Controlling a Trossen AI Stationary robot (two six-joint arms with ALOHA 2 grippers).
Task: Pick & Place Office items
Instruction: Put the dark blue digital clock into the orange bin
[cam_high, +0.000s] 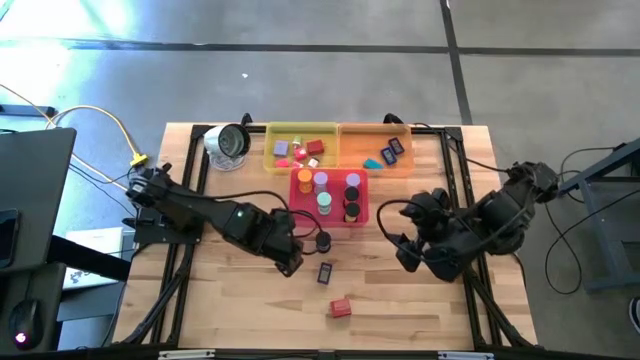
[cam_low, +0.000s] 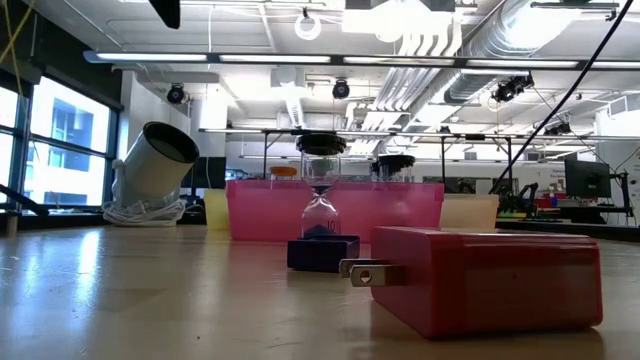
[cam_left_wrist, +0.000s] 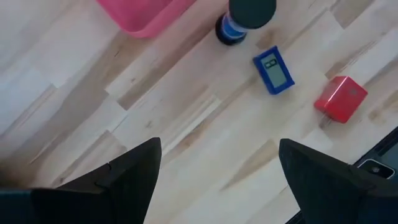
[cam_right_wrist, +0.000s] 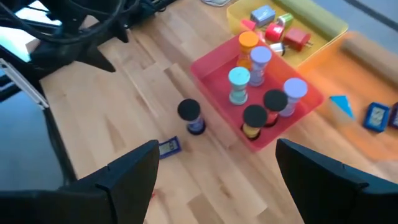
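From above we see the left gripper (cam_high: 290, 262) well above the table, just beside the black-capped hourglass (cam_high: 322, 242) that stands outside the pink tray (cam_high: 303, 180). The blue rectangular piece (cam_high: 325, 271) and the red block (cam_high: 341, 307) lie nearer the front edge. The right gripper (cam_high: 408, 255) waits on the other side, well apart from these.

At table height the hourglass (cam_low: 320, 205) looks tall and narrow, and the red block (cam_low: 487, 275) shows metal prongs. We judge that a side push from a finger could easily tip the hourglass.

In the left wrist view the fingers (cam_left_wrist: 124, 180) are spread wide and hold nothing; the hourglass (cam_left_wrist: 244, 18) is ahead of them, and the blue piece (cam_left_wrist: 273, 70) is close to it. If we close too early, we may knock one against the other.

In the right wrist view the fingers (cam_right_wrist: 130, 180) are also apart and empty. The tray (cam_right_wrist: 211, 65) is already crowded with cylinders, so a careless drop could topple them
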